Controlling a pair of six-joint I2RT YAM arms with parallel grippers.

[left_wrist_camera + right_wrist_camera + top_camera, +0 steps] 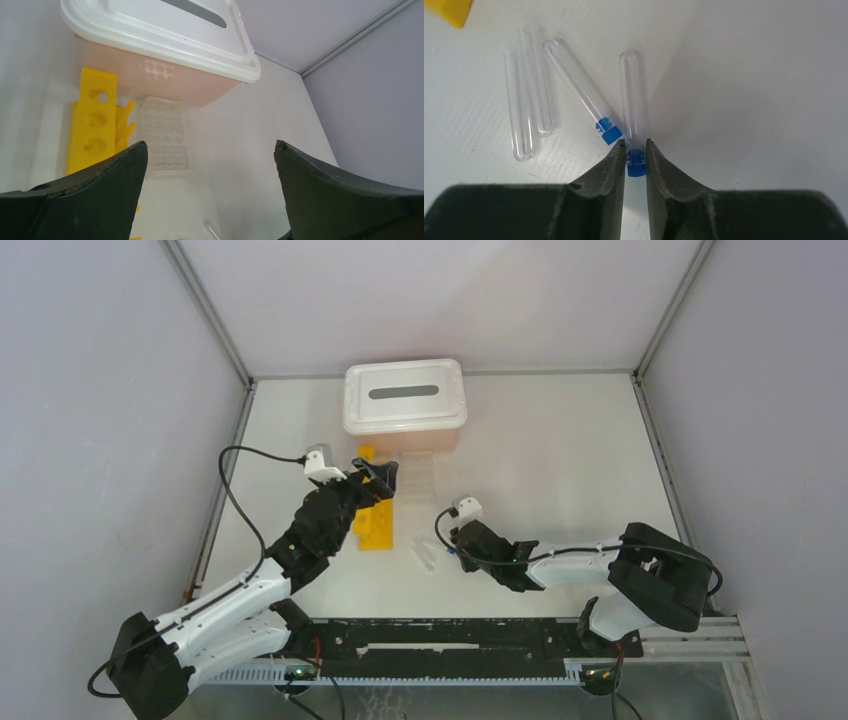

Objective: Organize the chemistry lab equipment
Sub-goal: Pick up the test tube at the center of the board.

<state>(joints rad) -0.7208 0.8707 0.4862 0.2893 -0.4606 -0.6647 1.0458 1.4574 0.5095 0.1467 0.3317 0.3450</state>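
Note:
The long yellow rack (376, 517) lies flat in front of the pink bin, and also shows in the left wrist view (94, 120). The clear gridded rack (421, 478) lies to its right and shows in the left wrist view (167, 137) too. My left gripper (378, 478) hangs open and empty above the yellow rack's far end (210, 150). My right gripper (452, 543) is shut (635, 145) on the capped end of a blue-capped tube (632, 95) lying on the table. A second blue-capped tube (578, 85) and two uncapped clear tubes (519, 112) lie just left of it.
The pink bin (405, 400) with a white slotted lid stands at the back centre, close behind both racks; it also shows in the left wrist view (165, 75). A corner of the yellow rack (449, 10) shows beyond the tubes. Grey walls enclose the table.

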